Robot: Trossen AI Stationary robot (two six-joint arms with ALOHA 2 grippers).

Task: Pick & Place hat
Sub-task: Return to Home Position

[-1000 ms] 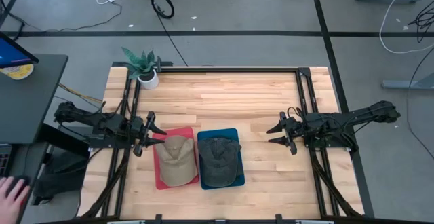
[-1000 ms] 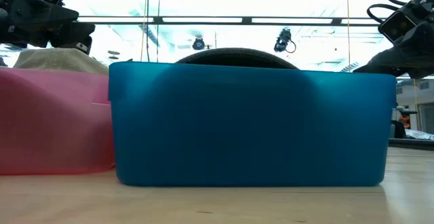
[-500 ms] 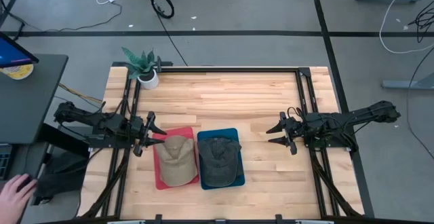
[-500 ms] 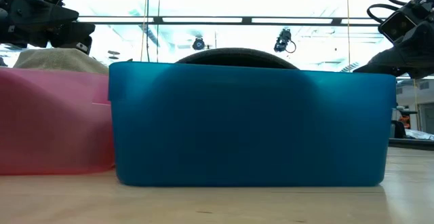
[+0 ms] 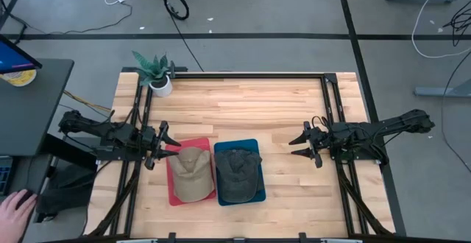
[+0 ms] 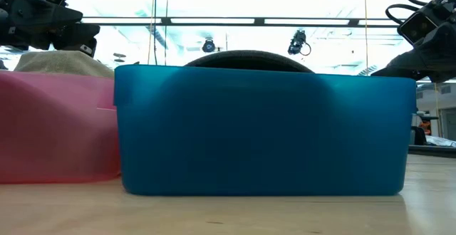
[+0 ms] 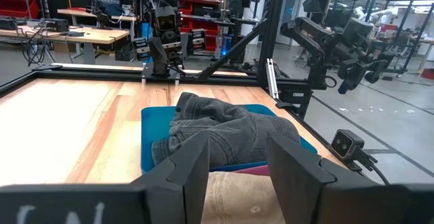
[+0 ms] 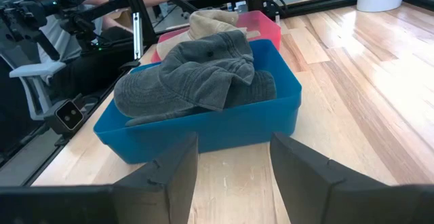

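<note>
Two caps lie binned between the arms: the brown cap [image 5: 190,175] sits crown-up in the red bin [image 5: 195,143], directly ahead of the left gripper [image 5: 168,146] and a little below its fingertips, and the dark grey cap [image 5: 237,171] is heaped in the blue bin [image 5: 246,144], one bin farther from that gripper and across a stretch of bare table [image 5: 243,103] from the right gripper [image 5: 296,146]. Both grippers hang raised off the wood, pointing inward at the bins, fingers partly open with nothing between them. Each cap looks light and floppy, so it would likely sag and fold if lifted. The crown offers a soft fold to pinch, while the brim is probably the stiffer, surer place to grip, since thin cloth could slip from smooth fingers. The grey cap is a washed, denim-like fabric with stitched seams, rumpled and rising above the bin's rim. The brown one is a paler, smoother weave with a rounded dome. Both bins are plain rectangular plastic with thin, smooth walls, the red one slightly translucent, and they stand touching side by side on the pale planked top
</note>
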